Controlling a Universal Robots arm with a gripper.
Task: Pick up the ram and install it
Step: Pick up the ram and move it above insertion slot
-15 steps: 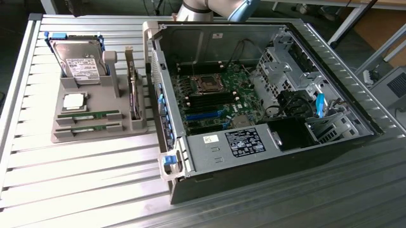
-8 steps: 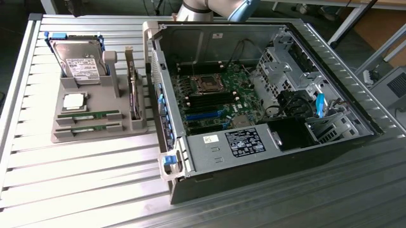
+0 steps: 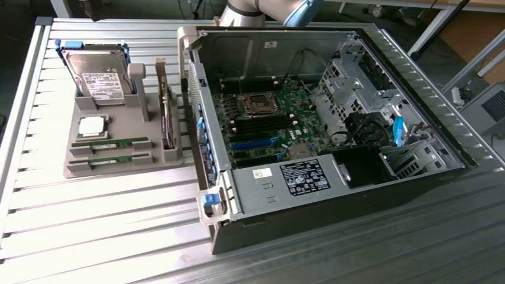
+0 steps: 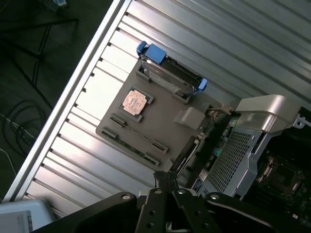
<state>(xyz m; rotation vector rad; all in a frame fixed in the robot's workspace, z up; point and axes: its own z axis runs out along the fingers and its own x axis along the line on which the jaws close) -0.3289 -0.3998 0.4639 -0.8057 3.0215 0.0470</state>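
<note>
Hanging well above the counter (image 3: 118, 236), the pincer (image 4: 165, 175) was closed on nothing, its dark tips pressed together. In the wrist view they sat near the edge of the grey holder tray (image 3: 162, 158), by the upright expansion card (image 4: 187, 153). The ram (image 3: 110, 144) stood on its long edge in a slot of that tray, just beside the square processor chip (image 3: 93, 125). Its twin (image 3: 110, 160) lay parallel on the side away from the chip, and I could not tell which of the two was meant. To my eye the reach asked for care. The jaws would have to part and line up with the stick's length, so the pads met its flat faces near the middle, clear of the end brackets and of the neighbouring stick. The descent would have to be straight down, since the gap between the two looked narrow. A skewed approach could nudge the chip or snag the tray. Much was hard to read. From above the ram (image 4: 138, 132) showed as no more than a thin line between its brackets, label and chips unseen. The arm (image 3: 245, 10) was cut off at the top of the exterior view. Inside the open computer case (image 3: 442, 142) the sockets on the motherboard (image 3: 272, 121) were dark and crowded — I could not pick out which were empty. The hard drive (image 3: 99, 77) hid the tray's far corner.
</note>
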